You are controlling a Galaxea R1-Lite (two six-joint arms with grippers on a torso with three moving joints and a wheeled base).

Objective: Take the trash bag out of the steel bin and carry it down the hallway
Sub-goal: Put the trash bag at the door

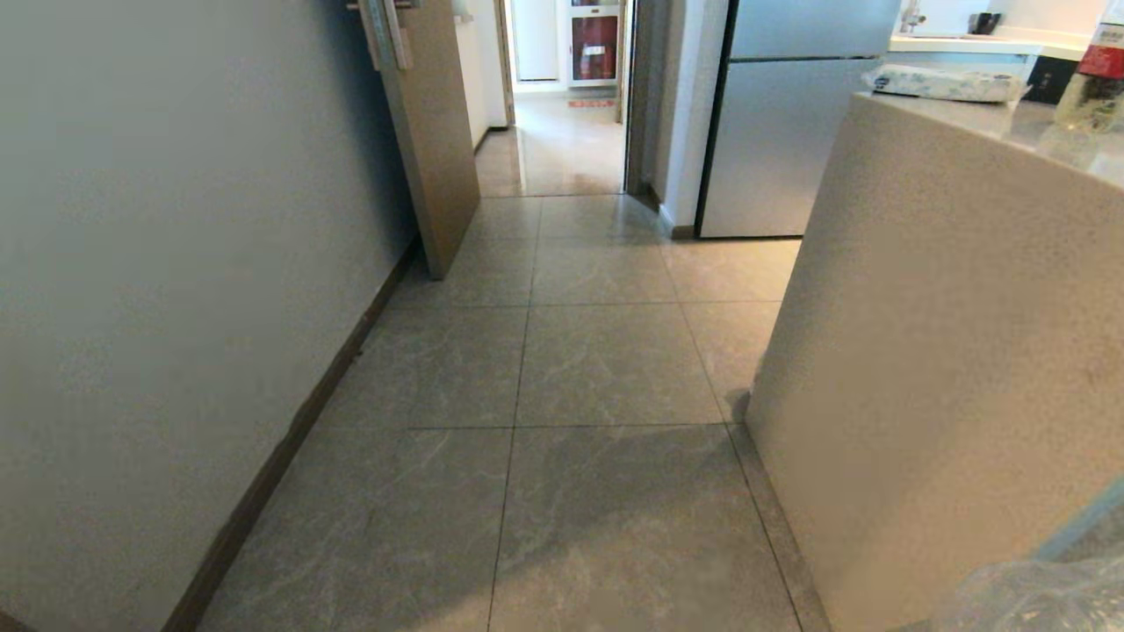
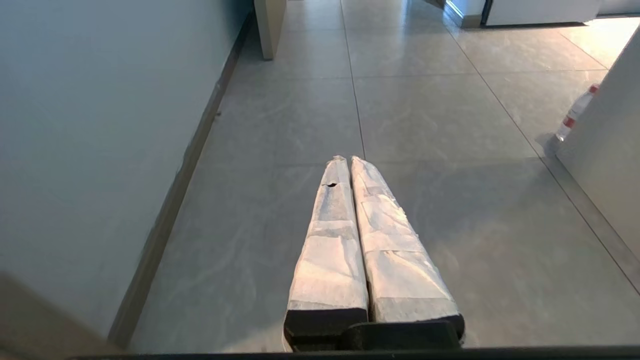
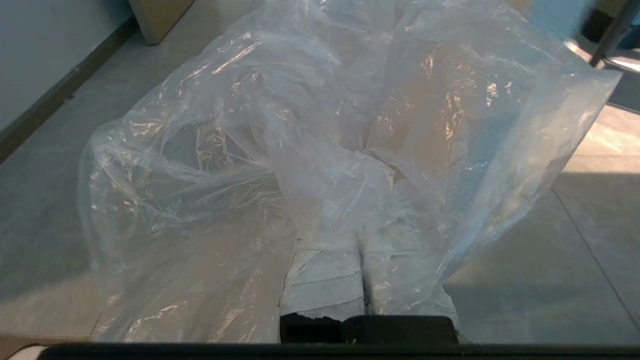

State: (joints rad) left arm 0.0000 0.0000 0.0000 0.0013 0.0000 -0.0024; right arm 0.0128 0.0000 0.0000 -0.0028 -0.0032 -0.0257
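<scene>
The bag (image 3: 320,150) is out of the bin, pinched in the right gripper (image 3: 360,235), so the carry is in hand. The left gripper (image 2: 348,159) is closed, empty. Next: drive past the worktop (image 1: 948,351) toward the doorway, probably steering clear of its corner.

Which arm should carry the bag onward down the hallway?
The right. Its gripper is shut on the trash bag; the left gripper is shut and empty above the hallway floor.

Thin clear crinkled plastic trash bag (image 3: 320,150); glossy marbled hallway (image 1: 606,369) tiles; brushed-metal fridge (image 1: 781,132).
</scene>
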